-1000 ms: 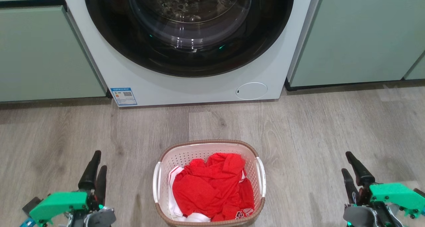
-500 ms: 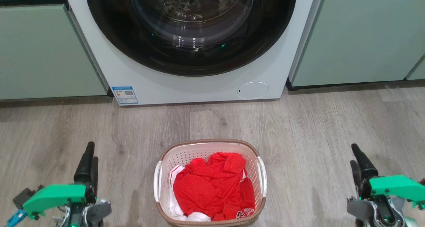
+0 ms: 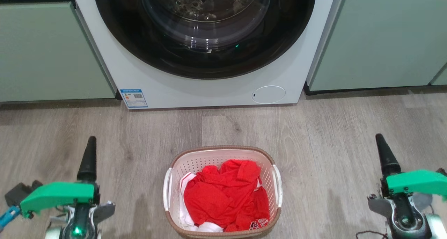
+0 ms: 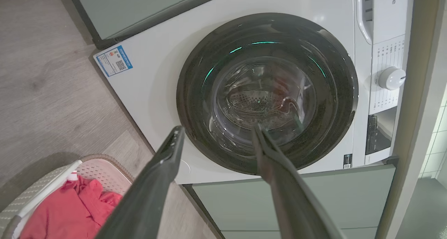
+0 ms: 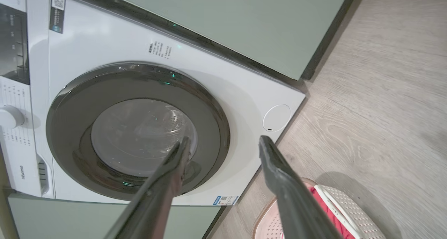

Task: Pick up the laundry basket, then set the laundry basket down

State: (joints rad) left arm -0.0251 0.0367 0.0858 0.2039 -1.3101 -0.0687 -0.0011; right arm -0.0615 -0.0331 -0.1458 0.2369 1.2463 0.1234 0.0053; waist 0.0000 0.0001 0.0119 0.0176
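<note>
1. Left gripper (image 3: 91,144) of mine is held high over the wood-look floor (image 3: 331,134), well off to the left of the laundry basket (image 3: 209,158). In my left wrist view its two dark fingers stand spread apart with nothing between them.
2. My right gripper (image 3: 380,141) is held the same way, well off to the basket's right. In my right wrist view its fingers are parted too and hold nothing.
3. The laundry basket sits on the floor between my two grippers and touches neither. It stands in front of the washer (image 3: 216,88), with a strip of bare floor between them.
4. It has a brown woven-look rim, cream perforated walls and a white handle on each side, the left handle (image 3: 167,189) and the right handle (image 3: 278,186).
5. A crumpled red garment (image 3: 223,193) fills the basket, with some white cloth (image 3: 185,214) along its left and near edges.
6. The washer's round dark glass door (image 3: 206,29) is closed. A blue label (image 3: 134,98) sits at its lower left corner and a round cap (image 3: 268,94) at its lower right.
7. Pale green cabinets flank the washer, a left cabinet (image 3: 45,50) and a right cabinet (image 3: 377,36).
8. Both wrist views look along my fingers at the washer door, with a corner of the basket at the bottom edge.
</note>
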